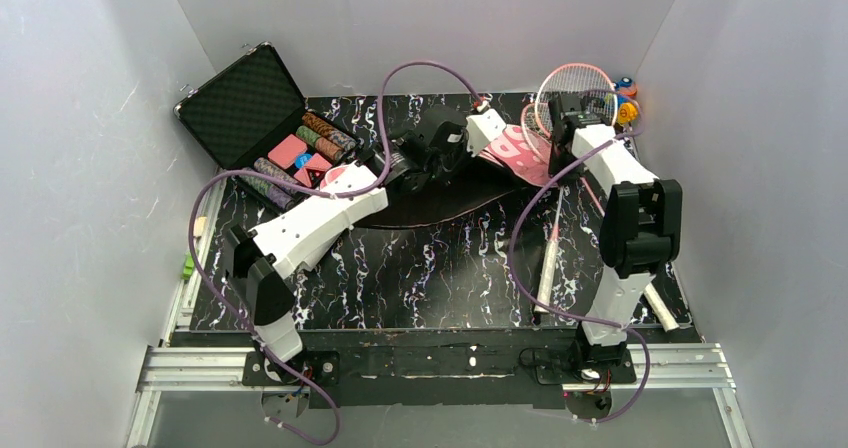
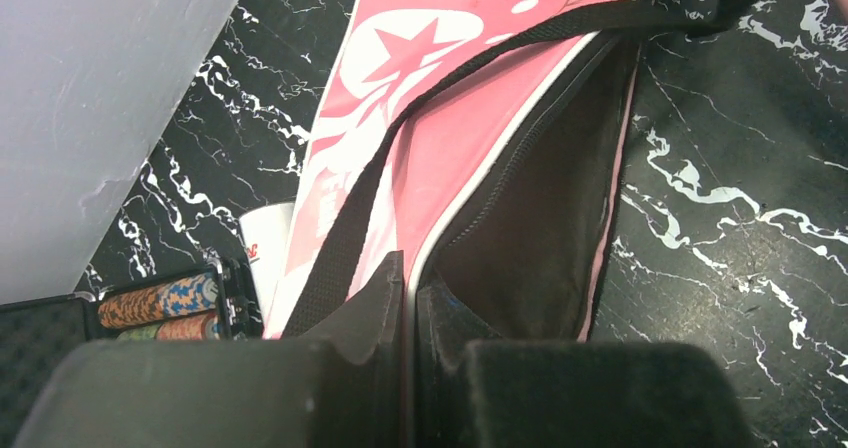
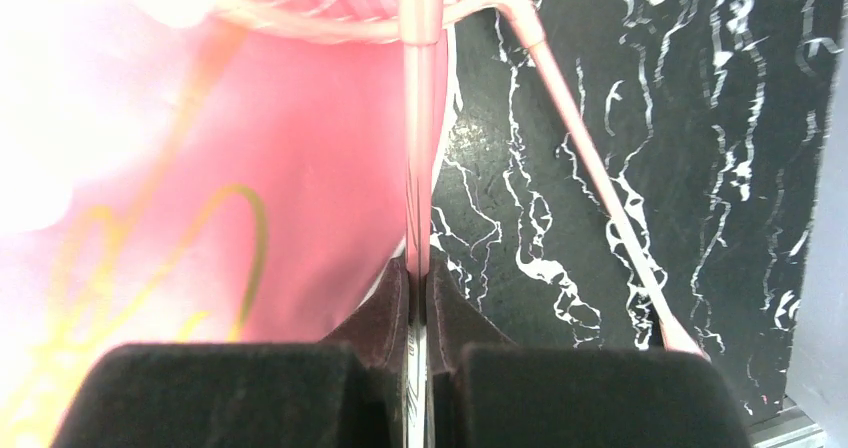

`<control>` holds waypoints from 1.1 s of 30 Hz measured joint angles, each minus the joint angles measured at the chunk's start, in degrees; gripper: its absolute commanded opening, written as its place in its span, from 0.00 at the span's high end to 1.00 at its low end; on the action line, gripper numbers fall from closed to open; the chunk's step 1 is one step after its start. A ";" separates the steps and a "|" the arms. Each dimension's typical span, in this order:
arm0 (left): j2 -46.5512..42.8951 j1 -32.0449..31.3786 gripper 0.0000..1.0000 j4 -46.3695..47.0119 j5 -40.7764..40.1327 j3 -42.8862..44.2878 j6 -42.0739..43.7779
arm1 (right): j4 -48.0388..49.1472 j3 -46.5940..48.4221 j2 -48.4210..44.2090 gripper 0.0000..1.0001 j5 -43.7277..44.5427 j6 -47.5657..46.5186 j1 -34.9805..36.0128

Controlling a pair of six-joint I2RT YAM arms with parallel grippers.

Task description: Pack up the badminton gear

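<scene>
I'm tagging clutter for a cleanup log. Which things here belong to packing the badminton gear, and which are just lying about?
Belongs: pink cover, pinched by the left gripper; racket in the right gripper; second racket lying beside it.
Lying about: black case of poker chips; small multicoloured toy.

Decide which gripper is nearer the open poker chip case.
Left. The left gripper clamps the pink cover beside the case; the right gripper holds a racket farther right.
</scene>
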 measured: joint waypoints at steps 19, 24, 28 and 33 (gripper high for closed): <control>-6.56 10.67 1.00 -0.81 -2.75 -4.02 0.66 | -7.41 7.65 -18.49 0.99 -8.96 0.42 1.22; -6.73 10.34 1.00 -0.20 -3.30 -5.27 -1.38 | -10.25 2.32 -28.85 0.99 -12.59 1.20 5.14; -5.95 10.32 1.00 0.09 -3.13 -6.12 -4.35 | -13.46 -5.49 -40.79 0.99 -16.76 3.08 9.68; -0.98 10.25 1.00 1.36 -2.19 -5.20 -7.67 | -19.78 -15.52 -54.14 0.99 -21.57 8.96 17.90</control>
